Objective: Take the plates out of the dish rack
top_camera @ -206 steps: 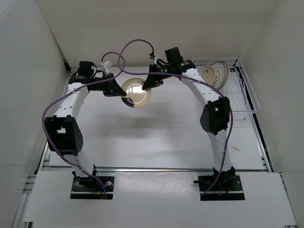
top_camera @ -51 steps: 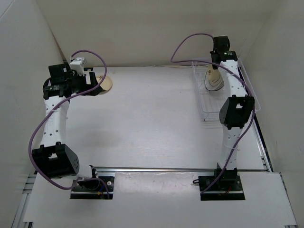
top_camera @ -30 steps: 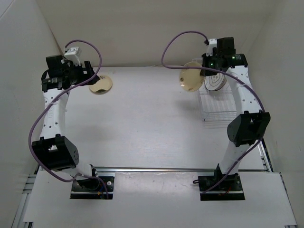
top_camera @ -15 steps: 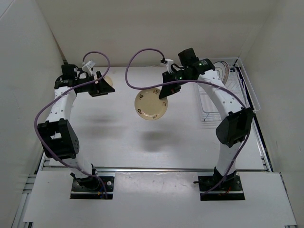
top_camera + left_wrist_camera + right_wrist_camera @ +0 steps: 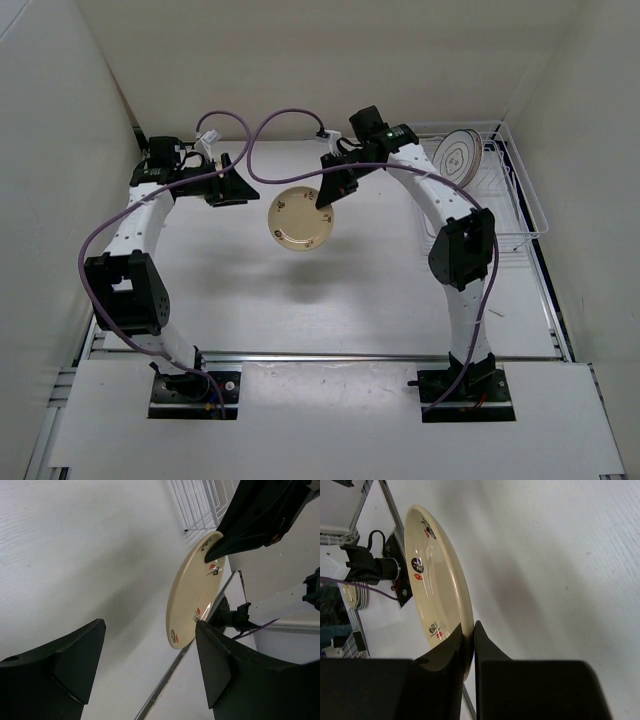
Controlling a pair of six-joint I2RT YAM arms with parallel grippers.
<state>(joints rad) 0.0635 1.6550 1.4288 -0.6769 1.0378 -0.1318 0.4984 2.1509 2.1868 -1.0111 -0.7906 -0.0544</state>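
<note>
Cream plate [image 5: 300, 220] hangs on edge over mid-table [image 5: 300, 310], clear of the surface. My right gripper [image 5: 325, 192] is clamped on its upper rim, with the fingers [image 5: 470, 640] pinching both faces. My left gripper [image 5: 240, 190] is level with it just to the left, jaws spread wide and empty, facing the plate without touching it.

Step, as I judge it: a mid-air hand-over, right to left. The next move calls for the left jaws to straddle the free rim and close before the right lets go. A thin, slick rim could slip.

Rack [image 5: 520, 215] is at the far right. Ringed plate [image 5: 456, 155] stands upright at its back end. Another plate's rim shows just behind it.
</note>
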